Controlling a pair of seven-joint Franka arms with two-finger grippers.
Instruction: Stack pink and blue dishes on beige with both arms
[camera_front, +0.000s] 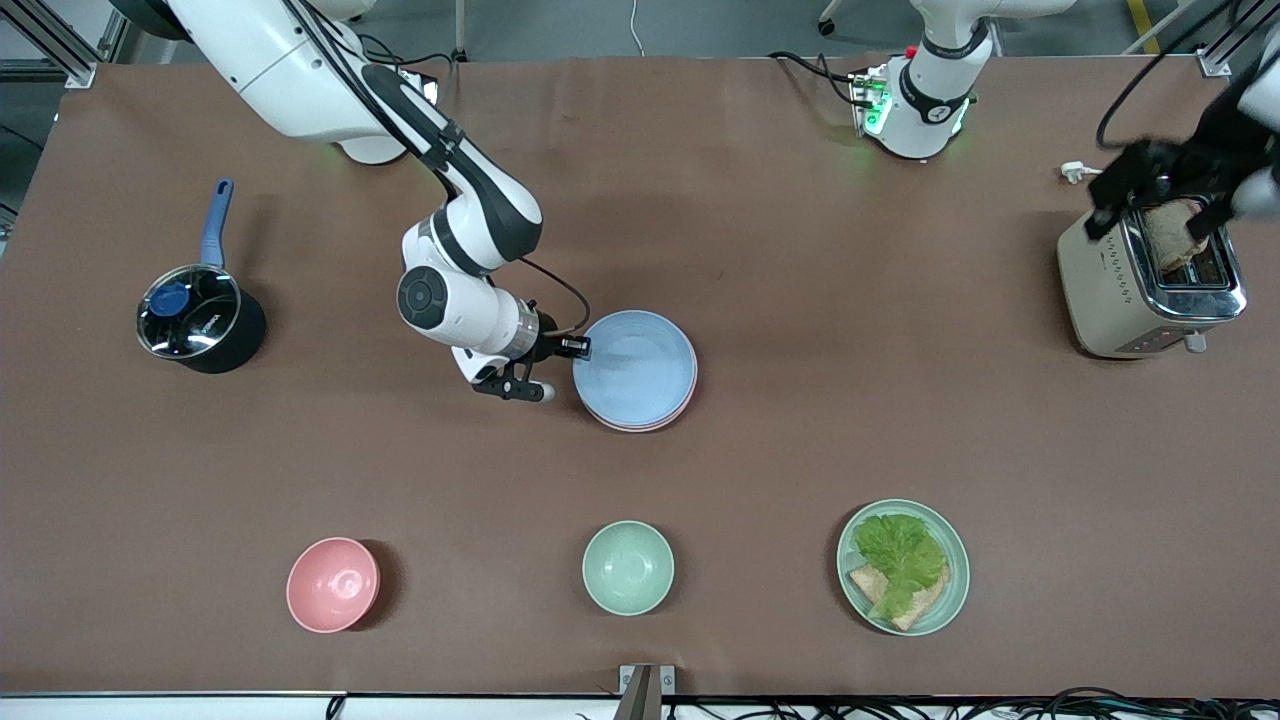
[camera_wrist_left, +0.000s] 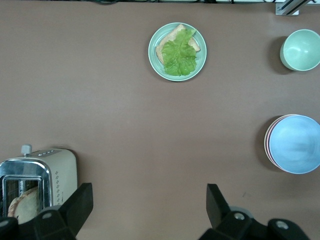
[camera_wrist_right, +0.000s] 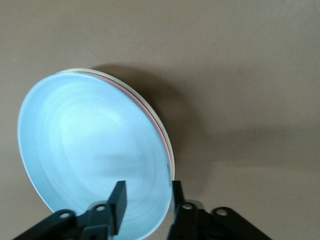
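Right gripper (camera_wrist_right: 147, 197) astride blue plate (camera_wrist_right: 95, 155) rim

Three stacked plates are counted: blue plate (camera_front: 636, 366), pink plate (camera_front: 683, 405), beige plate (camera_wrist_right: 169, 145). Two bowls are counted: pink bowl (camera_front: 332, 584), mint-green bowl (camera_front: 627, 567). One lettuce plate (camera_front: 954, 590), one toaster (camera_front: 1110, 295) and one saucepan (camera_front: 200, 322) are counted.
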